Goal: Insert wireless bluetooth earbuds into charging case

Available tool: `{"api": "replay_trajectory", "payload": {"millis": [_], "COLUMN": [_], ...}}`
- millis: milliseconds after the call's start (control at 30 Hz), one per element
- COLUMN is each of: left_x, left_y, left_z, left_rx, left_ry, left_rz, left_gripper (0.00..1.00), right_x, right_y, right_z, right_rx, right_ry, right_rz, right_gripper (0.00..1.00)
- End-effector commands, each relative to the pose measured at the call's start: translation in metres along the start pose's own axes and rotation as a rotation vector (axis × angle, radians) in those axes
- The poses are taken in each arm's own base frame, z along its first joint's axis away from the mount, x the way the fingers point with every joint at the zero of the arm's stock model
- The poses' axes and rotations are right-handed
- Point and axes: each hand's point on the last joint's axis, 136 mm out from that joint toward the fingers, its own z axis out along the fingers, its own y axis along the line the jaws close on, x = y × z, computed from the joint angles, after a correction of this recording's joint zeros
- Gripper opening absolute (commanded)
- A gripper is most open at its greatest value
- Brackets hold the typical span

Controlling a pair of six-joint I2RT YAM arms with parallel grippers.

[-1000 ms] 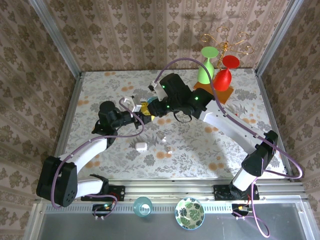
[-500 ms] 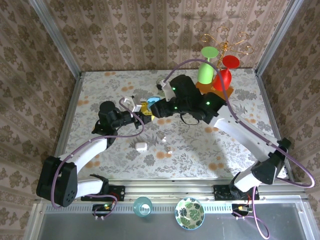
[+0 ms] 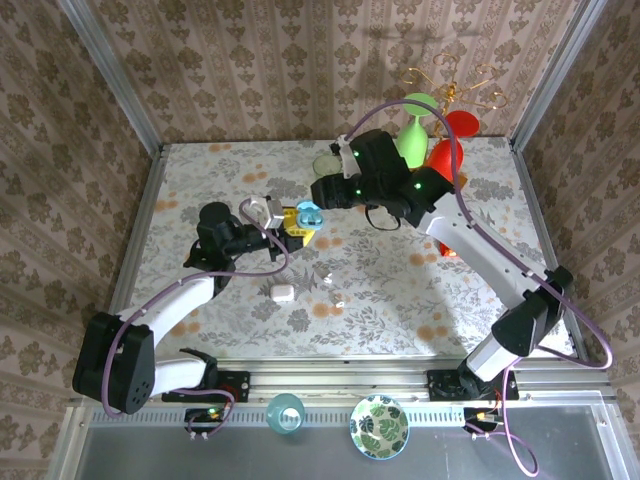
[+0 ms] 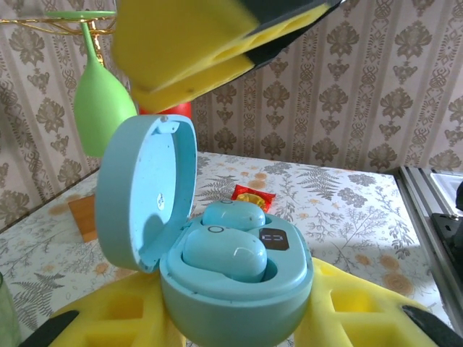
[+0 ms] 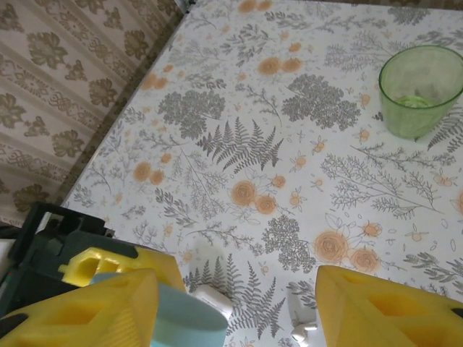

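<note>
My left gripper [image 4: 235,322] is shut on the pale blue charging case [image 4: 231,300], with its yellow fingers [image 4: 358,311] on either side. The lid [image 4: 145,195] stands open, and two pale blue earbuds [image 4: 221,253] sit in their sockets. From above, the case [image 3: 309,214] is just past the left gripper [image 3: 292,222]. My right gripper [image 3: 322,192] hovers open slightly beyond and above it, holding nothing. One of its yellow fingers [image 4: 195,50] hangs over the case. In the right wrist view the right gripper [image 5: 239,318] spans wide, with the blue lid [image 5: 184,322] beside its left finger.
A white case [image 3: 281,292] and two white earbuds [image 3: 338,298] lie on the table nearer the arms; the right wrist view shows the white case [image 5: 211,300] and earbuds [image 5: 304,329]. A green cup [image 5: 421,90] stands at the back. Green [image 3: 413,135] and red [image 3: 447,150] wine glasses stand back right.
My right gripper has opened and drawn back from the blue case, up and to the right. The left gripper has kept still with the case.
</note>
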Motion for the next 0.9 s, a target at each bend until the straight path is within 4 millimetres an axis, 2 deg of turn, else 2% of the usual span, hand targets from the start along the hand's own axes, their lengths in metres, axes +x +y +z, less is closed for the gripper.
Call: {"api": "replay_trajectory", "payload": {"millis": [0,200,400,600,767,867], "left_x": [-0.008,-0.009,-0.011,-0.015,-0.026,-0.030], "left_y": [-0.008,0.002,0.005,0.006,0.007,0.008], "left_z": [-0.003,-0.002,0.000,0.000,-0.002,-0.001], "left_rx": [0.006,-0.042,-0.051,-0.067,-0.083,-0.087], "left_ry": [-0.019,-0.015,-0.026,-0.046,-0.093,-0.101], "left_rz": [0.055,0.058,0.056,0.068,0.078,0.081], "left_gripper": [0.26,0.26,0.25,0.26,0.26,0.26], "right_x": [0.003,0.015,0.011,0.011,0.013,0.013], "right_y": [0.004,0.011,0.020,0.027,0.029,0.031], "right_z": [-0.004,-0.012,-0.026,-0.026,-0.022,-0.023], "right_rx": [-0.013,-0.073,-0.147,-0.303,-0.507,-0.603], "right_ry": [0.033,0.035,-0.025,-0.048,-0.035,-0.036], "right_rz": [-0.007,-0.029,0.007,0.141,0.345,0.406], "right_gripper": [0.60,0.61,0.64,0.81,0.81,0.79]}}
